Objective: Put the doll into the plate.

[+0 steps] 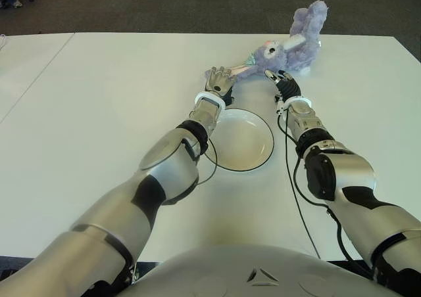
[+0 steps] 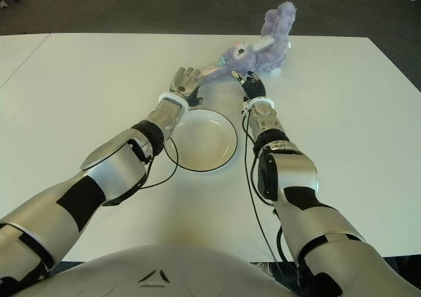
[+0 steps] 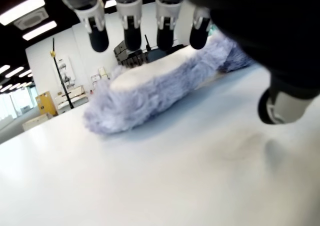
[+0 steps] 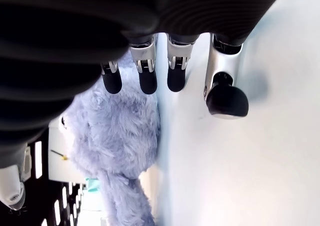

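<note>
My left hand (image 1: pixel 218 80) and right hand (image 1: pixel 281 81), fingers spread and empty, are both at the near side of the doll (image 1: pixel 289 47) lying on the table (image 1: pixel 99 100) beyond the plate (image 1: pixel 245 139). I should close evenly with both hands before lifting.
</note>
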Controlling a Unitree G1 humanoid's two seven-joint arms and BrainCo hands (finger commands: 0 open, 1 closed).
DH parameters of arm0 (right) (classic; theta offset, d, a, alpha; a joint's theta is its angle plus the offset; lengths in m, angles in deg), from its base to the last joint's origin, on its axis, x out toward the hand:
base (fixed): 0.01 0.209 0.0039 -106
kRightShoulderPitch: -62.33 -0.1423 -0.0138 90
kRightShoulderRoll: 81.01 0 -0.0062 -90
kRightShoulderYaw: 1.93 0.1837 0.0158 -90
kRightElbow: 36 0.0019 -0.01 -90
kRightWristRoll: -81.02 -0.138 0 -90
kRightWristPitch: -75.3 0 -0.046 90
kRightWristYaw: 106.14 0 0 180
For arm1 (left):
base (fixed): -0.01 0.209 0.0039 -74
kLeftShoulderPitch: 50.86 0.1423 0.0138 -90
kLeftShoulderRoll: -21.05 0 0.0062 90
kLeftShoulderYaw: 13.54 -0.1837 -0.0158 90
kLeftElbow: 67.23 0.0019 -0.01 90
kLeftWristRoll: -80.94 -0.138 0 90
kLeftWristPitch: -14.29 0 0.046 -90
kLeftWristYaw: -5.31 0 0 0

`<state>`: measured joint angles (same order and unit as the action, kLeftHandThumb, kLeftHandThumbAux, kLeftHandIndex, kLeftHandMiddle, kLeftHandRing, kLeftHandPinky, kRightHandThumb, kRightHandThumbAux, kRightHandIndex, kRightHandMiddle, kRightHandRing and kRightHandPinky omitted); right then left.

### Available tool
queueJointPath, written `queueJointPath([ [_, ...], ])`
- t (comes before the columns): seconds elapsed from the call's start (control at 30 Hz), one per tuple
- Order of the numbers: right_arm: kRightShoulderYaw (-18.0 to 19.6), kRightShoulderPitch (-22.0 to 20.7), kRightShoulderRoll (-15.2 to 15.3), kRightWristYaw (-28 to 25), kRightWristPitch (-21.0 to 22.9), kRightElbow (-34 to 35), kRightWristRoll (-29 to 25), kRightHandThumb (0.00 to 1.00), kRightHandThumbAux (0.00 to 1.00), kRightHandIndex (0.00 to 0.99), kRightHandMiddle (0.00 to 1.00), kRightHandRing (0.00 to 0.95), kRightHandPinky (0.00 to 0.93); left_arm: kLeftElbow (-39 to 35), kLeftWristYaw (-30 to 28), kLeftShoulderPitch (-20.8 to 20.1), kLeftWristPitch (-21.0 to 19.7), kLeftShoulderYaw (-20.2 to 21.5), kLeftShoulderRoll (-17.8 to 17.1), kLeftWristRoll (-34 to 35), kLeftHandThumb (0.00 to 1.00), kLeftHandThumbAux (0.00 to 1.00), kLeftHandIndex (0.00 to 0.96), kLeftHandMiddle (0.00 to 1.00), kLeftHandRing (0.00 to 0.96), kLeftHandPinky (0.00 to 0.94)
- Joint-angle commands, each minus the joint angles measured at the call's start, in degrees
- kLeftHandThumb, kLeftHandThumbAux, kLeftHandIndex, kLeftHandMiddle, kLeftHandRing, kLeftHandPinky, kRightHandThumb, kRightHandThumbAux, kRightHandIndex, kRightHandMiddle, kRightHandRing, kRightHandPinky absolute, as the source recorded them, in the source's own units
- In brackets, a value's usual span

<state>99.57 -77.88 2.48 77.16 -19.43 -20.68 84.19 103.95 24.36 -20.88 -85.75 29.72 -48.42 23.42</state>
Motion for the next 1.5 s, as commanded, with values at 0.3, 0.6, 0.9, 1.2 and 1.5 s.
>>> queueJointPath([
  [0.3, -0.4, 5.6, -3.1, -0.9, 3.2, -3.5, 0.7, 0.072, 0.553, 0.0, 0.0, 0.055, 0.115, 0.7, 2.5, -1.4, -1.5, -4.3, -0.9, -4.2, 0.253, 0.476, 0.0, 0.0, 0.0, 0.0],
  [0.6, -0.1, 6.2, -2.8, -1.3, 2.8, -3.4, 0.4, 0.067, 0.55, 0.0, 0.012, 0.064, 0.107, 0.6, 1.8, -1.6, -0.7, -2.1, -0.7, -1.9, 0.317, 0.481, 0.0, 0.0, 0.0, 0.0],
  [0.9, 0.1, 7.1, -2.0, -1.8, 2.4, -3.3, 0.3, 0.062, 0.555, 0.0, 0.018, 0.063, 0.096, 0.5, -1.0, -0.5, 2.5, 5.0, -0.6, 4.4, 0.523, 0.426, 0.0, 0.0, 0.0, 0.064],
  [1.2, 1.4, 8.9, -0.9, -3.2, 0.1, -3.0, -0.8, 0.033, 0.606, 0.0, 0.014, 0.047, 0.095, 0.5, -13.1, 2.3, 1.6, 12.6, -2.7, 10.8, 0.918, 0.56, 0.0, 0.011, 0.37, 0.496],
  [1.5, 2.1, 9.6, -0.2, -5.2, -1.9, -2.5, -1.7, 0.032, 0.62, 0.0, 0.006, 0.039, 0.085, 0.3, -14.0, 2.4, 1.4, 14.2, -2.9, 11.0, 1.0, 0.643, 0.0, 0.023, 0.459, 0.493],
])
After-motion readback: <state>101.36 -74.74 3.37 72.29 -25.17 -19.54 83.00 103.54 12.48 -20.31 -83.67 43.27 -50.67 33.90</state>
